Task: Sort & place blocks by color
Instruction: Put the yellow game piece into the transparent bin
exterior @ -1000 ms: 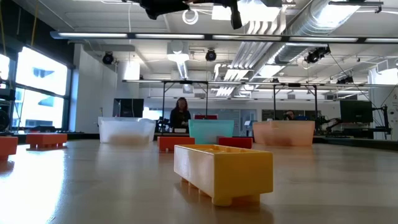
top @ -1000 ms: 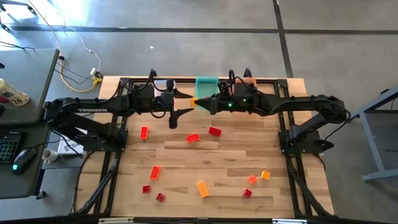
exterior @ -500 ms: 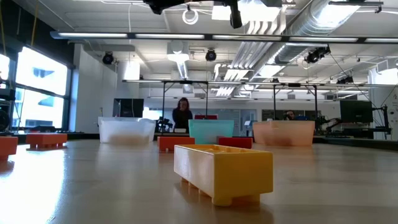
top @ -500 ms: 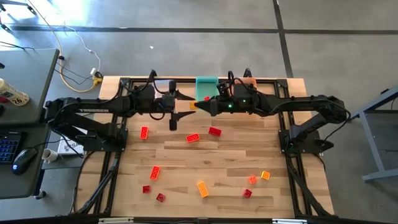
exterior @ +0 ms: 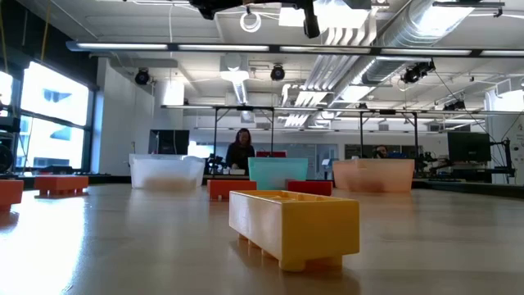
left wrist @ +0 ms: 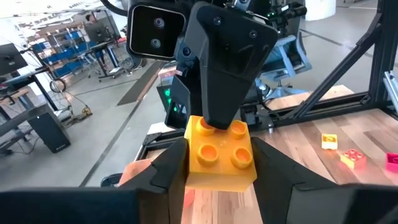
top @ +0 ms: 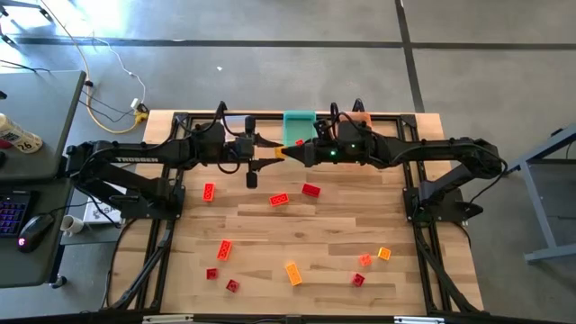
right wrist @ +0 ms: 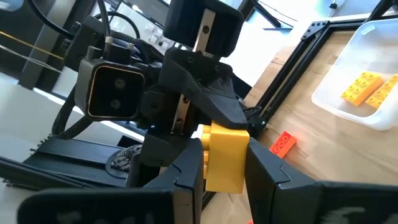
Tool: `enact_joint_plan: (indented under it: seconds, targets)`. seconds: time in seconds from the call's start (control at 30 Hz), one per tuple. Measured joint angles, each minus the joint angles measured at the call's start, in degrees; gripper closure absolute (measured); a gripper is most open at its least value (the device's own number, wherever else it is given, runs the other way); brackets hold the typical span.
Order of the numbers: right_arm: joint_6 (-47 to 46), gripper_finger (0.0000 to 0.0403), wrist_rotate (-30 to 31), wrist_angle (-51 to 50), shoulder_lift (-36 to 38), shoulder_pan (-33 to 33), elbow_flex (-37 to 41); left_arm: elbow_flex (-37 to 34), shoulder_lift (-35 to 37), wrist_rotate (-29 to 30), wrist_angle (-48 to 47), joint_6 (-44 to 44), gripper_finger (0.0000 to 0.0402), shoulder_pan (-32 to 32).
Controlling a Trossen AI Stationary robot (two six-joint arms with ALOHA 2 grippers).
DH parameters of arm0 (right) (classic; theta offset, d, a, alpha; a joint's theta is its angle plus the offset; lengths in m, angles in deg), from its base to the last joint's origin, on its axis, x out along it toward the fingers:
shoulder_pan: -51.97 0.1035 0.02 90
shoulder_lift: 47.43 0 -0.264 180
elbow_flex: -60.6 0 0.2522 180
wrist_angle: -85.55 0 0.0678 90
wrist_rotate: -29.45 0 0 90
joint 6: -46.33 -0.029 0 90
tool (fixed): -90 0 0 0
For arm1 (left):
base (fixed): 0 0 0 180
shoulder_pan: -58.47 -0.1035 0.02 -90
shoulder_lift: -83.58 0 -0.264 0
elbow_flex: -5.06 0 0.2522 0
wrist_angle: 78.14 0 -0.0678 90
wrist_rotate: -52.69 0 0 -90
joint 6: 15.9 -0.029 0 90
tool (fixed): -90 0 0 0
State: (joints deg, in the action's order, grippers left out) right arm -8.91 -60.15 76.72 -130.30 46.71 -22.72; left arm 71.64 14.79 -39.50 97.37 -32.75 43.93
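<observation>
While shared mid-air between both arms, table [top: 315,225]: handover above far middle, loose blocks well below.
right gripper [right wrist: 222,163]: narrow, clamped on yellow block [top: 280,151]; release only after firm opposite grip.
left gripper [left wrist: 219,163]: pressed against block's sides; squeeze squarely, no twisting.
yellow block: aloft, between both grippers.

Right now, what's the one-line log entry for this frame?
phase: handover | yellow block between both grippers, above table | left gripper closing on it | right gripper gripping

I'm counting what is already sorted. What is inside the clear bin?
In the right wrist view, the clear bin holds two yellow bricks lying side by side. Part of the bin runs out of the picture, so more may be inside.
</observation>
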Motion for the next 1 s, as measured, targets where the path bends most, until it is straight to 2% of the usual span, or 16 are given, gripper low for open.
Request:
enact_joint_plan:
  seconds: [0.23, 0.57, 0.7, 1.0]
  targets:
    - [2.5, 0.0314, -0.4, -1.3, 0.0, 0.0, 0.0, 0.0, -0.1, -0.1, -0.5, 0.8, 0.0281, 0.0]
    - [6.4, 0.0240, 4.8, -4.8, 0.0, 0.0, 0.0, 0.0, -0.1, 0.8, -6.4, 1.4, 0.0282, 0.1]
    - [6.5, 0.0220, 7.4, -8.0, 0.0, -0.3, 0.0, 0.0, -0.1, 4.3, -11.8, 1.3, 0.0283, 0.0]
    - [8.0, 0.0218, 7.7, -11.9, 0.0, -0.8, 0.0, 0.0, -0.1, 17.5, -26.5, 3.4, 0.0283, -0.7]
